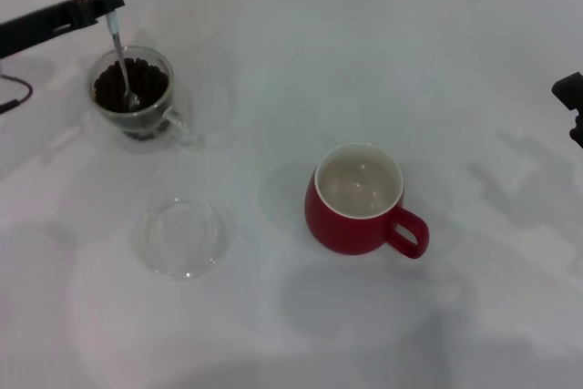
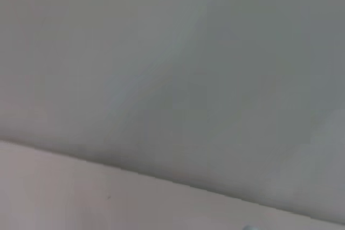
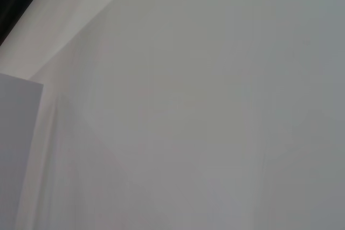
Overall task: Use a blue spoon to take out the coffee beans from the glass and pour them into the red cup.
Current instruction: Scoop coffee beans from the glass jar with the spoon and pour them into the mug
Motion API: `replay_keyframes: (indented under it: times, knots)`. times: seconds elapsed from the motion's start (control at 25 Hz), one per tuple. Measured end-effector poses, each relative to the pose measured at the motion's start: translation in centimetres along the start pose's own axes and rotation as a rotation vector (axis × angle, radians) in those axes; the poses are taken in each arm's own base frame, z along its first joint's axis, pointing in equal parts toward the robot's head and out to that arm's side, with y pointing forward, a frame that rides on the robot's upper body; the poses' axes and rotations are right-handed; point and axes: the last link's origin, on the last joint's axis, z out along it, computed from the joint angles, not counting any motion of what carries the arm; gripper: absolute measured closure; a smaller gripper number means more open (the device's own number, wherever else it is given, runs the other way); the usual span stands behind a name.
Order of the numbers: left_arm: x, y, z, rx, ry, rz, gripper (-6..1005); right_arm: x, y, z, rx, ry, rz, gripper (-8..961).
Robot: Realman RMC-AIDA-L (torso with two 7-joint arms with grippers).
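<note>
In the head view, the left gripper (image 1: 102,2) pinches the blue spoon (image 1: 118,41) by its handle; directly below it the spoon's bowl rests in the coffee beans (image 1: 132,85) inside the glass (image 1: 137,97). The red cup (image 1: 362,199) stands near the middle of the table. Both wrist views show only pale surface.

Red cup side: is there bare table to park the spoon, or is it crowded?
Bare table lies beyond and right of the red cup. Crowded on the left: glass, spoon in the left gripper, clear saucer.
</note>
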Motion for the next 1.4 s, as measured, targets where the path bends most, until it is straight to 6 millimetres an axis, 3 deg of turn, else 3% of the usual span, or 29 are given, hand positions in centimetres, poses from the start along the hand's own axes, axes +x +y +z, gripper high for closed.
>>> replay_keyframes:
  times: [0.52, 1.08, 1.4]
  knots:
    - [-2.4, -1.7, -2.0, 0.038, 0.115, -0.300, 870, -0.2, 0.0, -0.2, -0.004, -0.004, 0.005, 308]
    - [-5.7, -2.1, -4.1, -0.001, 0.221, -0.631, 870, -0.7, 0.6, -2.2, 0.027, 0.012, 0.007, 308]
    - [-6.1, -2.8, -6.1, -0.027, 0.313, -0.774, 869, -0.7, 0.8, -2.6, 0.038, 0.020, 0.006, 308]
